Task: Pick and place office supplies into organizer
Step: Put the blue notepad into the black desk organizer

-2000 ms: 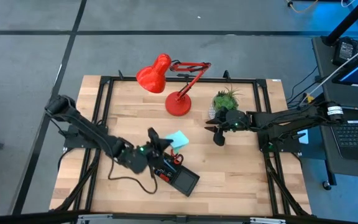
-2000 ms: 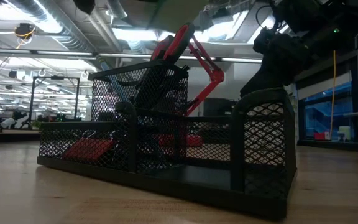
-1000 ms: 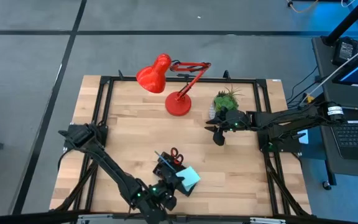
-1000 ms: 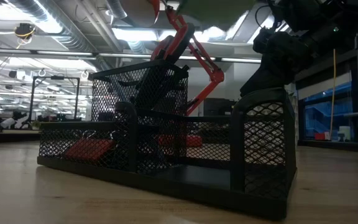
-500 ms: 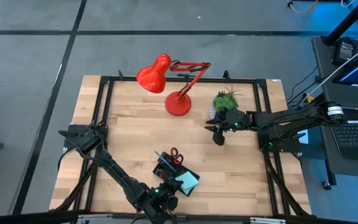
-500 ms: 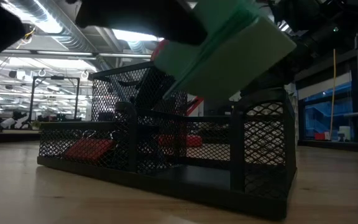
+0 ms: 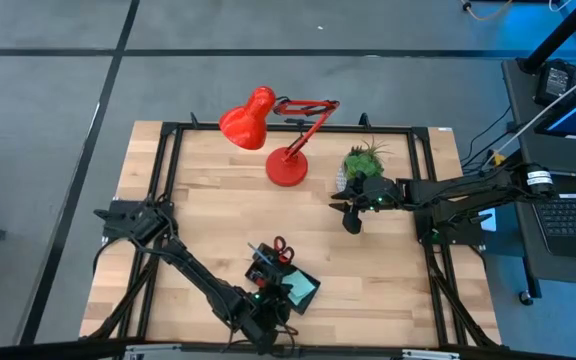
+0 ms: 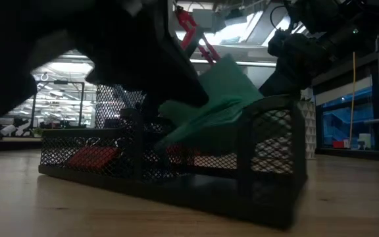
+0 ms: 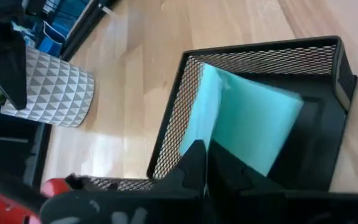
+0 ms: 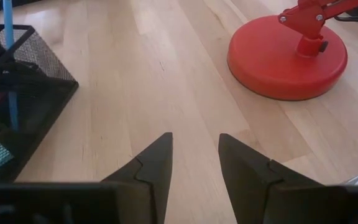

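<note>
Left arm: dark, stretched from its base at the bench's left edge toward the near edge, its left gripper (image 7: 268, 312) low over the near end of the black mesh desk organizer (image 7: 286, 283), fingers (image 9: 194, 163) closed on the light teal square sticky-note pad (image 9: 247, 127). The pad sits tilted inside the organizer's open end compartment, one edge leaning on the mesh wall, the lower part down in the tray. Half a second ago the same pad was held above the organizer's rim in the low view; its lower part now lies below the rim, and the gripper has dropped with it. Red-handled scissors (image 7: 281, 248) stand in the organizer's far compartment. Right arm: reaching in from the bench's right side, its right gripper (image 7: 351, 212) parked beside the green potted plant in a white patterned pot (image 7: 360, 163), fingers (image 10: 151, 163) apart and holding nothing, unchanged from the earlier views. Red desk lamp (image 7: 286, 165): standing at the wooden bench's (image 7: 198, 200) far side.
</note>
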Tool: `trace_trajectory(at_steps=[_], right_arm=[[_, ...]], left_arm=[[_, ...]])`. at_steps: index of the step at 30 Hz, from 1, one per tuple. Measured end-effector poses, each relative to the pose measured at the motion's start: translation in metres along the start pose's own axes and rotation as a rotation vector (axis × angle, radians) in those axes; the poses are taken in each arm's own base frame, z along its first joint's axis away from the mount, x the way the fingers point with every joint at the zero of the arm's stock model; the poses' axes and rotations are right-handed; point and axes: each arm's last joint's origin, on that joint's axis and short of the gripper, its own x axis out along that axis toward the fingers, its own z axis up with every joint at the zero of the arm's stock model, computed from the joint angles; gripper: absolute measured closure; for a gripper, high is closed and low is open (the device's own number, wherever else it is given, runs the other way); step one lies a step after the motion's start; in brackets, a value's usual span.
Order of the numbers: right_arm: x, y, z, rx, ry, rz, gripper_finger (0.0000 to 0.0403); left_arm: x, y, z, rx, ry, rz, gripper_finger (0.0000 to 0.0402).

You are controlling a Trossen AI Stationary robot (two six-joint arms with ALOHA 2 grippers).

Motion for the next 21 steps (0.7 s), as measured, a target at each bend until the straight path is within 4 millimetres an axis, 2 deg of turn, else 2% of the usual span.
trace_trajectory(at_steps=[8,15,21], right_arm=[[0.0,0.0,-0.001,-0.023,0.004,0.002,0.0269],[0.0,0.0,-0.001,-0.026,0.006,0.002,0.0269],[0.0,0.0,-0.001,-0.027,0.005,0.002,0.0269]], left_arm=[[0.013,-0.007,-0.008,0.061,0.042,-0.004,0.0399],[0.013,-0.007,-0.008,0.073,0.044,-0.007,0.0398],[0.013,-0.007,-0.007,0.083,0.044,-0.011,0.0373]])
